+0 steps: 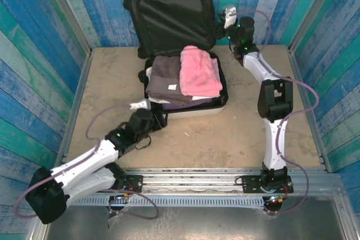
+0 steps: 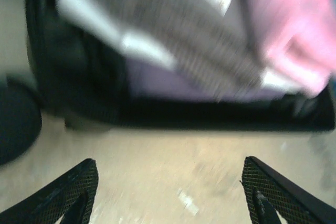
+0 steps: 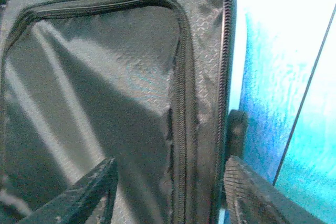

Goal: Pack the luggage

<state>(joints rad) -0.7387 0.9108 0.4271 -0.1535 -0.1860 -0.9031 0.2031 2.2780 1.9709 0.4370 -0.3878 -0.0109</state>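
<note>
On my overhead feed, a folded pink towel (image 1: 199,71) sits just above frame centre, overlapping the right edge of a folded grey garment (image 1: 163,71). The grey one carries a small white tag (image 1: 174,87) near its lower edge, and a lavender layer (image 1: 188,103) peeks out beneath both. Around them I see the tan tabletop (image 1: 107,77), blue and teal plank walls (image 1: 39,54) along the left, top and right, and a metal rail (image 1: 197,173) across the bottom.

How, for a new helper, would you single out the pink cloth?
An open suitcase sits at the table's far end. Among folded clothes inside, the pink cloth lies on top at the right, the only bright piece beside grey ones.
</note>
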